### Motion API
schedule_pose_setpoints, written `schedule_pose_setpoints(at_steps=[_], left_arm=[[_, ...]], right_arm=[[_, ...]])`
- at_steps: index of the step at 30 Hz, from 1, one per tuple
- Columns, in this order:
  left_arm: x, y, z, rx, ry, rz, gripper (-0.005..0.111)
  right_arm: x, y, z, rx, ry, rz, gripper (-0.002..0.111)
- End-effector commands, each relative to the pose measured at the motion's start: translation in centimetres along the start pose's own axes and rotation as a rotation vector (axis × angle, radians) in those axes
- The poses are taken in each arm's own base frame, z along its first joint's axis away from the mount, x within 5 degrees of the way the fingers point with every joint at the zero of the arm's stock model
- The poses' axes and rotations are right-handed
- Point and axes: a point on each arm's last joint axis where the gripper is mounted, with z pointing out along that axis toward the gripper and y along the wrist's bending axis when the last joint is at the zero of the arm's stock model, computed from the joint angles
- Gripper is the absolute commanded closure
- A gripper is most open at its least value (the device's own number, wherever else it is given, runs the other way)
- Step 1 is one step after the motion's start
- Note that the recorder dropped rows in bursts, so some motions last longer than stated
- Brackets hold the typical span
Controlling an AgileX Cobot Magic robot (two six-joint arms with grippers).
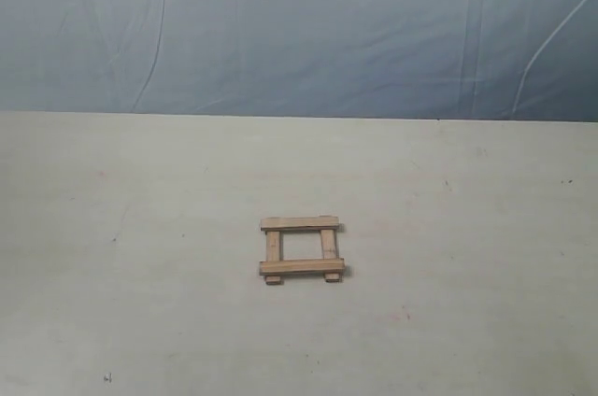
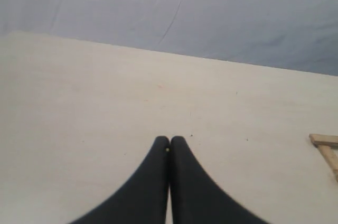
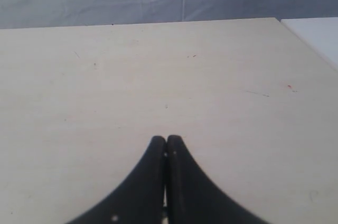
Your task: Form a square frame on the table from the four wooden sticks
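Lying flat near the middle of the matte, pale beige table [image 1: 131, 256], the small square frame [image 1: 301, 266] of four flat light-brown wooden sticks [image 1: 299, 223] shows two strips running left–right atop two running front–back. The smooth black tapered jaws of the left gripper [image 2: 169, 147] and right gripper [image 3: 166, 147] are clenched, holding nothing.
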Motion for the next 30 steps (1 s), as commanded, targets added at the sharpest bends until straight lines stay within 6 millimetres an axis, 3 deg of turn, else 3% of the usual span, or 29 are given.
schedule_pose_setpoints(at_steps=[1,30], left_arm=[[0.86,0.07,-0.04,-0.007,0.083,0.022,0.107],[0.83,0.19,-0.04,-0.018,0.080,0.059,0.107]], right_arm=[[-0.09,0.16,-0.06,-0.020,-0.012,-0.009,0.109],[-0.16,0.23,-0.07,-0.027,-0.020,0.006,0.109]])
